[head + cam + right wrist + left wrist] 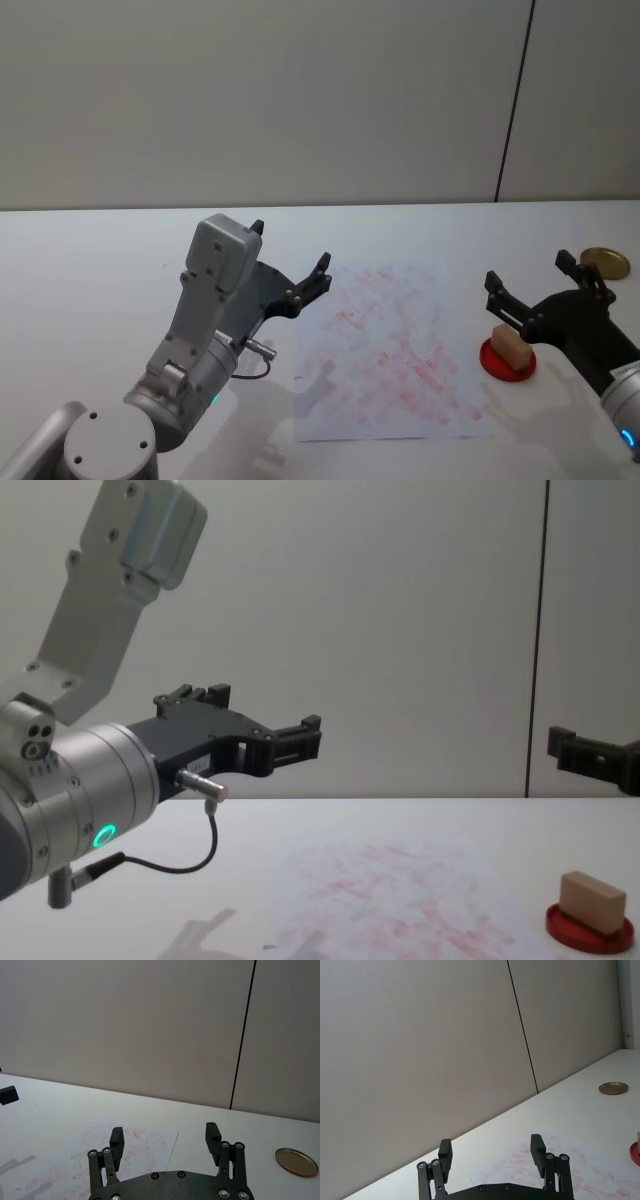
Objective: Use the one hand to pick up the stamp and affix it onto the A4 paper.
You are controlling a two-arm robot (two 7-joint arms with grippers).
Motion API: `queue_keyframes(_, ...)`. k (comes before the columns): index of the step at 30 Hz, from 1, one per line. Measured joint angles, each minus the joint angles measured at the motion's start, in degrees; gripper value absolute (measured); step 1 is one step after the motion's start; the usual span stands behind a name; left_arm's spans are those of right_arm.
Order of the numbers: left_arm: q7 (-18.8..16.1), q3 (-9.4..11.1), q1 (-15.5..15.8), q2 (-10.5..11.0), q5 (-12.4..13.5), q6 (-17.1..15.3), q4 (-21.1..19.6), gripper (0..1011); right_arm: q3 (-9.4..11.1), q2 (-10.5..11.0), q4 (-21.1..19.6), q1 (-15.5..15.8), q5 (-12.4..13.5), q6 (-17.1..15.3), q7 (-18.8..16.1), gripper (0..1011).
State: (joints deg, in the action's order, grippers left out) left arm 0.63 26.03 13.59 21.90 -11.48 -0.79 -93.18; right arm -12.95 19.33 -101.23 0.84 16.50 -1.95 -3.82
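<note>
The stamp [510, 345], a small tan wooden block, stands on a flat round red dish [490, 360] just right of the A4 paper [390, 350], a white sheet covered in faint red marks. My right gripper [528, 270] hovers open higher than the stamp and nearer to me, holding nothing. From the chest, the stamp [592, 902] sits on the dish [560, 925] well below one of the right gripper's fingers [585, 750]. In the right wrist view the right gripper [165, 1136] looks out over the paper [125, 1160]. My left gripper [290, 247] hangs open over the paper's left edge.
A gold round lid [605, 262] lies on the white table at the far right, behind the right gripper. The left arm's black cable [190, 860] dangles under its wrist. A grey wall closes off the table's far side.
</note>
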Motion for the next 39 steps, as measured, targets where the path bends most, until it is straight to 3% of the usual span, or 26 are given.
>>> queue_keyframes(25, 0.0, 0.0, 0.0, 0.0, 0.0, 0.0, 0.0, 993, 0.11, 0.06, 0.22, -0.11, -0.07, -0.09, -0.24, 1001)
queue_keyframes(39, 0.0, 0.0, 0.0, 0.0, 0.0, 0.0, 0.0, 993, 1.07, 1.28, 3.51, -1.37, -0.28, -2.5, -4.39, 1001)
